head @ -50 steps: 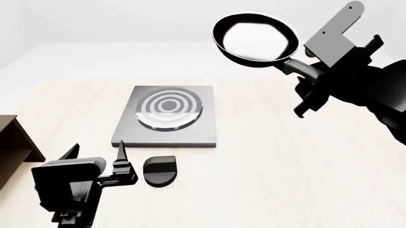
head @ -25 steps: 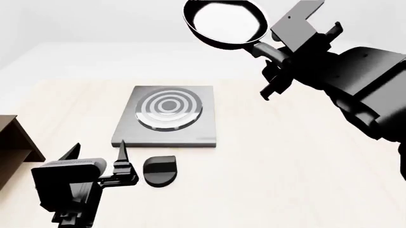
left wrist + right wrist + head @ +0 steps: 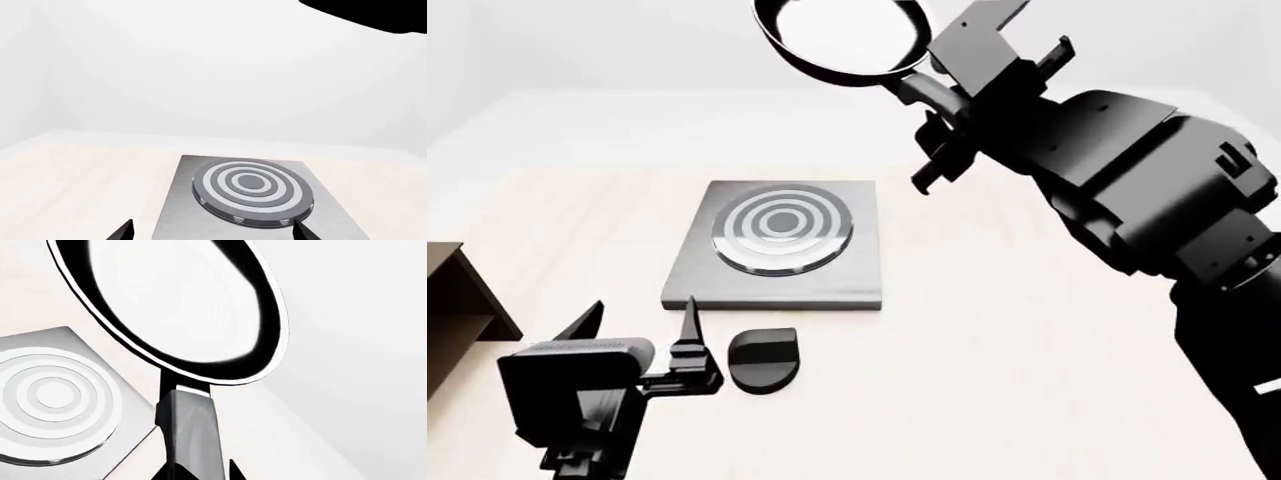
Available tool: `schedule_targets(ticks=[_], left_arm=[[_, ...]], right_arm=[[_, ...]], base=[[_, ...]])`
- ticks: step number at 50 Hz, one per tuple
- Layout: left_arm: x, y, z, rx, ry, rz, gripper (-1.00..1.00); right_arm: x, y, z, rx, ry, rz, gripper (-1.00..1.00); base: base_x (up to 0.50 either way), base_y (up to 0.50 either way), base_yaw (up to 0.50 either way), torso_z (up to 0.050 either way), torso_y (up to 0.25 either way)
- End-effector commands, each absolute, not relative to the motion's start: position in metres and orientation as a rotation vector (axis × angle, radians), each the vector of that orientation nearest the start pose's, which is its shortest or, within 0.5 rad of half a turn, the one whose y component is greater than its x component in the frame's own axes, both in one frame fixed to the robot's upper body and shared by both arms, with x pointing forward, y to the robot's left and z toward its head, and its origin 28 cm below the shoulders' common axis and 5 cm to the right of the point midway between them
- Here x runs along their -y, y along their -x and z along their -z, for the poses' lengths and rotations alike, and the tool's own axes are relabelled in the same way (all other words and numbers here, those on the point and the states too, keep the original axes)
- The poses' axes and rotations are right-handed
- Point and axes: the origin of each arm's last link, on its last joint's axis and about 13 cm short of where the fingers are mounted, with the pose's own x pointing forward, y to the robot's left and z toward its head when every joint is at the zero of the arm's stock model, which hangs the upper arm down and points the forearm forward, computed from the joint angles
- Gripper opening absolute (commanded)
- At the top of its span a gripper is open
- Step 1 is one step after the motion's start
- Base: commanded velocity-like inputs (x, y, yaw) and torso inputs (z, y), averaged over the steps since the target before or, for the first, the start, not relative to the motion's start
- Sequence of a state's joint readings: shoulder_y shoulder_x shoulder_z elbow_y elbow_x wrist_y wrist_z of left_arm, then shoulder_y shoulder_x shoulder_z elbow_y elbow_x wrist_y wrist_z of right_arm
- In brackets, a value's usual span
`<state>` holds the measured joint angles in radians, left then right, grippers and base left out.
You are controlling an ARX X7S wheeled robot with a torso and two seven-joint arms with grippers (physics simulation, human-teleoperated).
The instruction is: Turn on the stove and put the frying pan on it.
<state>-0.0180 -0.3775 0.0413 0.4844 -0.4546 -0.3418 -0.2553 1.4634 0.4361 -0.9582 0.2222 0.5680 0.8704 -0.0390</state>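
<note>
A: Where's the frying pan [image 3: 841, 38] right now?
B: Up in the air, beyond the stove [image 3: 781, 245], with the right gripper [image 3: 941, 105] jaws clamped on its handle.
A: And the left gripper [image 3: 641, 320]?
B: Jaws spread and empty, low over the tabletop [image 3: 1028, 330], just left of the black knob [image 3: 762, 358].

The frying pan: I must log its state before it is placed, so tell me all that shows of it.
The frying pan is small, round, glossy black, with a shiny pale inside and a long black handle. The right gripper is shut on the handle, holding the pan in the air, tilted, high beyond the stove. It touches nothing else.
</note>
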Motion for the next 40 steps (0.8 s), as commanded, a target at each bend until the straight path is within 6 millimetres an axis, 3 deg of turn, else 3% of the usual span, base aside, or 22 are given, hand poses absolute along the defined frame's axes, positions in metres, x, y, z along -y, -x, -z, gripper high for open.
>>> schedule_targets(ticks=[1, 30, 40], left_arm=[[-0.248, -0.203, -0.101, 0.106, 0.061, -0.001, 1.0], [-0.25, -0.199, -0.103, 0.138, 0.062, 0.043, 1.0], [-0.251, -0.198, -0.104, 0.164, 0.063, 0.052, 1.0]], right_arm=[[0.09, -0.373, -0.318, 0.039, 0.686, -0.283, -1.0], [0.033, -0.384, -0.305, 0.071, 0.605, -0.354, -1.0], [0.018, -0.382, -0.294, 0.066, 0.612, -0.374, -1.0]], base=[[0.0, 0.0, 0.0, 0.0, 0.0], [0.0, 0.0, 0.0, 0.001, 0.002], [0.0, 0.0, 0.0, 0.0, -0.214]])
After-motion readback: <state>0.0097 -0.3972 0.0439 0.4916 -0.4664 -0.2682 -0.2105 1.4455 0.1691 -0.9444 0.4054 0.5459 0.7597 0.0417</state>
